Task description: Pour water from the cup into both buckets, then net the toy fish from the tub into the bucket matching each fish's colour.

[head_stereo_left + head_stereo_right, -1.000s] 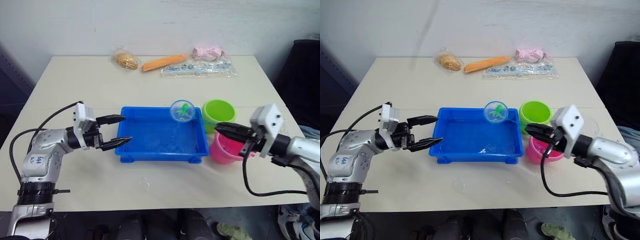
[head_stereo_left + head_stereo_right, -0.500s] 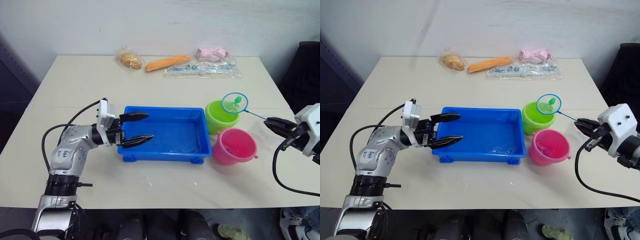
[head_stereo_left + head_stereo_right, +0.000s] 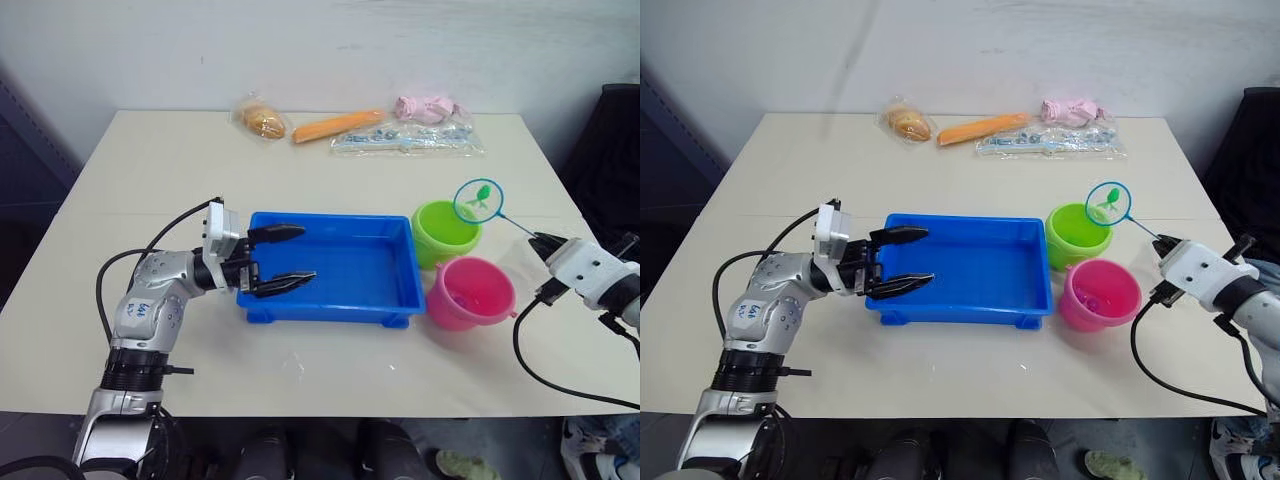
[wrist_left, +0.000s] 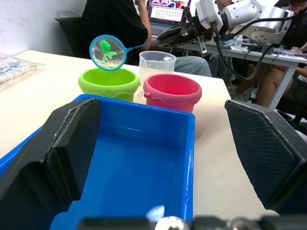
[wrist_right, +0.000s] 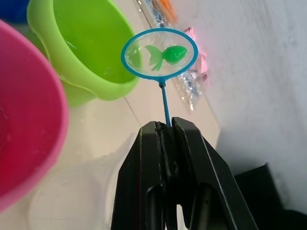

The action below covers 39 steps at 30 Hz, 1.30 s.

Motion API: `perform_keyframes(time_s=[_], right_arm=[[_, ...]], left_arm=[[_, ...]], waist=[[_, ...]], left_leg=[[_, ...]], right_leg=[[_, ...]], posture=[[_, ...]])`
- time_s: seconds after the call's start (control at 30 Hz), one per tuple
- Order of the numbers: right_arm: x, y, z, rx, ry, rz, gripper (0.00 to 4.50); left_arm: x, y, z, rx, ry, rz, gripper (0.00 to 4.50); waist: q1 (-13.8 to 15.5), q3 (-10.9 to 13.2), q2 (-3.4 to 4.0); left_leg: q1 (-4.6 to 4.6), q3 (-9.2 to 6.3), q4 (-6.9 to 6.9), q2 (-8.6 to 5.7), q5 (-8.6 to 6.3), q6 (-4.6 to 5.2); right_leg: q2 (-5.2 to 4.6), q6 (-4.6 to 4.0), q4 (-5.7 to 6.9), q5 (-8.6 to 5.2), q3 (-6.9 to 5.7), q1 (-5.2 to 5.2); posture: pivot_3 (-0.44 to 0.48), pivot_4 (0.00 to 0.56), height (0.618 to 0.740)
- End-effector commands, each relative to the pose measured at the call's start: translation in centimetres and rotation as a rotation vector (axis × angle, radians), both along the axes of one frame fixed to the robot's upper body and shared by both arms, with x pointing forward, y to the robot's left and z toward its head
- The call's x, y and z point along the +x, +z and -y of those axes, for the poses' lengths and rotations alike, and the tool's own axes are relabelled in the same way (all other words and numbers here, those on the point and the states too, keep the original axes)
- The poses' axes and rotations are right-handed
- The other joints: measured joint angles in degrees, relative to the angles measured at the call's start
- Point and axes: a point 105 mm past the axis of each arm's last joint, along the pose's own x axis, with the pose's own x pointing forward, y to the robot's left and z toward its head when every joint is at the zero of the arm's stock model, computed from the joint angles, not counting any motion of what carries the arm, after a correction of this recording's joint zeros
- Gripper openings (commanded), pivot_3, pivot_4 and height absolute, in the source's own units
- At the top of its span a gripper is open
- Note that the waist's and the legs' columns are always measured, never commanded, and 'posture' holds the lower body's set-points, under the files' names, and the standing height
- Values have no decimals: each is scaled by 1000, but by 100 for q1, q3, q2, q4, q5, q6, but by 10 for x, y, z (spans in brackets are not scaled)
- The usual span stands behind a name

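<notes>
On my tabletop (image 3: 150,160): blue tub (image 3: 330,270), left end effector (image 3: 285,257) open over its near-left end. Green bucket (image 3: 443,230), pink bucket (image 3: 468,292) beside it. Right end effector (image 5: 166,128) clamps the net (image 3: 478,199) above the green bucket, green fish (image 5: 164,55) inside.

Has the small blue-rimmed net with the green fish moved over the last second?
Yes. The net went from above the blue plastic tub's far right corner to beyond the lime green bucket.

Two buckets (image 3: 444,232) (image 3: 468,292) — one tub (image 3: 330,305), one cup (image 4: 157,63), one net (image 5: 159,53), two fish (image 5: 165,55).
</notes>
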Motion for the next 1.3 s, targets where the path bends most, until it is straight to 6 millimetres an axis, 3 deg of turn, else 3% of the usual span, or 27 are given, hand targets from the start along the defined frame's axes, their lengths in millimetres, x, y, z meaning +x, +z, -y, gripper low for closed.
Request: perform_keyframes(time_s=[0.03, 0.27, 0.53, 0.6, 0.73, 0.9, 1.0, 1.1, 1.3], right_arm=[[-2, 15, -6, -162, 43, 106, 0], [-5, 9, -8, -367, 85, 160, 0], [-5, 10, -6, -432, 98, 188, 0], [-6, 16, -7, -404, 103, 220, 0], [-7, 32, -16, 37, 116, 212, 0], [-19, 34, -49, 433, 294, -23, 0], [-28, 40, -77, 587, 409, -179, 0], [-37, 43, -109, 680, 522, -292, 0], [-69, 17, -162, 659, 716, -548, 0]], left_arm=[[-1, 6, -1, 2, 0, 43, 4452], [-2, 6, -5, -1, 16, 55, 4452], [-4, 5, -14, 11, 38, 55, 4452], [-4, 6, -18, 14, 42, 59, 4452], [-13, 26, -22, -77, -3, 101, 4452], [-21, 31, -32, -15, -51, 109, 4452], [-26, 38, -43, -6, -68, 101, 4452], [-36, 36, -55, 53, -92, 110, 4452], [-64, 17, -78, 195, -159, 61, 4452]], waist=[[0, 0, 0], [-1, 0, 0], [-11, 0, 0], [-5, 0, 0], [-10, 0, 0], [0, 1, 1], [2, 1, 2], [-5, 1, 2], [5, 1, 2]], left_leg=[[0, 0, 0, 1, 0, 0], [0, -1, 1, 3, 0, 0], [1, -1, 0, 5, 1, -1], [1, -1, 1, 4, 1, -1], [2, -9, 1, 9, 1, -1], [9, -17, 1, 8, 1, 0], [12, -25, 2, 10, 0, 3], [13, -29, 2, 9, -1, 4], [11, -32, -4, 9, -4, 5]], right_leg=[[0, 0, 0, 0, 0, 0], [-1, 0, 0, 0, 1, 2], [-1, 0, -1, 0, 2, 1], [-1, 0, -1, 0, 2, 1], [1, 0, -3, 0, -5, 9], [0, 0, -4, 0, -10, 20], [-2, -1, -7, 0, -15, 30], [-5, -2, -8, -1, -18, 32], [-5, -7, -15, -3, -24, 31]], posture=[[0, 150, 740], [0, 150, 740], [0, 150, 740], [0, 150, 740], [0, 150, 740], [0, 150, 740], [0, 150, 740], [0, 150, 740], [0, 150, 740]])
